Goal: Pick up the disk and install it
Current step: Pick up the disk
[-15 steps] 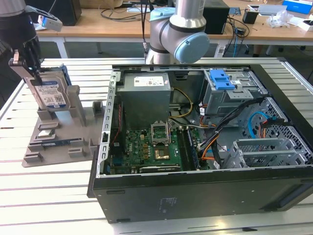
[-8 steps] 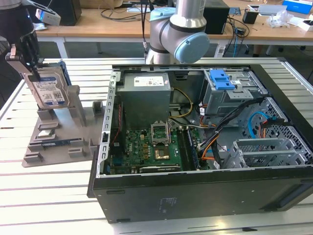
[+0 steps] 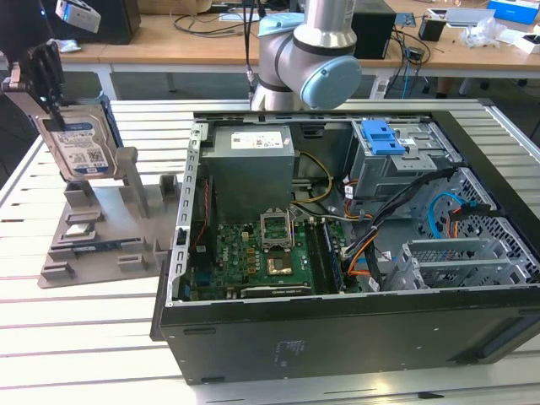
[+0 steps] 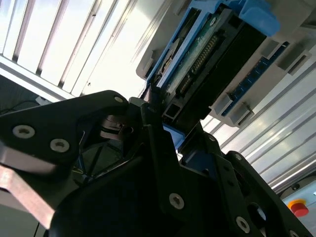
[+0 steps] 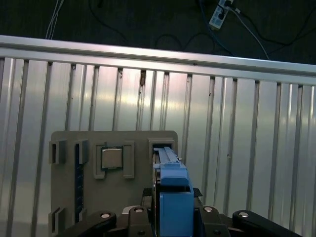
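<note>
The bench (image 3: 84, 337) is made of pale ribbed metal slats that shine in the light. Beyond the bench stands a long wooden desk (image 3: 211, 46) with black cables (image 3: 202, 21) on it. Past the bench's edge, a white power strip (image 5: 217, 17) lies on the dark floor (image 5: 123, 19).

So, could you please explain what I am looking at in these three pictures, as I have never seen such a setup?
This is one robot arm working at a slatted metal table. The exterior view comes from a camera off the arm, and both wrist views come from cameras riding near its hand. On the table lies an open computer case with its motherboard showing. At the exterior view's left is a grey holder carrying a processor chip. The hand is shut on the disk, a hard drive with blue side rails, which is upright at that holder.
</note>
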Action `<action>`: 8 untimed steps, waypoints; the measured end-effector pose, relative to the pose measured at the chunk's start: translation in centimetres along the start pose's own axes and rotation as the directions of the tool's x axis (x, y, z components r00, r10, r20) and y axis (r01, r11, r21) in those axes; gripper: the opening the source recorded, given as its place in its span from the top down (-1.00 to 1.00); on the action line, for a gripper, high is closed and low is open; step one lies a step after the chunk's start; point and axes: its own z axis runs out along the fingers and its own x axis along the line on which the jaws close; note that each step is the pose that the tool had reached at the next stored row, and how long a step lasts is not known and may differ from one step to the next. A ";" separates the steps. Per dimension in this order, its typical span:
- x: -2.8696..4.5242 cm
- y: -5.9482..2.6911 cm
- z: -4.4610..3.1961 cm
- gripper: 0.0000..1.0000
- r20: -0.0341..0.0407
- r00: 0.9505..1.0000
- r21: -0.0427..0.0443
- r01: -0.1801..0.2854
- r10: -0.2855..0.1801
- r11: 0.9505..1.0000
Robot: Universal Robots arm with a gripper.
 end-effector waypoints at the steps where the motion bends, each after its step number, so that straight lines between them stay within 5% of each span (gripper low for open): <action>1: 0.00 0.01 -0.15 0.25 0.000 1.000 0.000 0.000 0.000 1.000; 8: -0.02 0.05 -0.99 0.25 0.000 1.000 0.000 0.000 0.000 1.000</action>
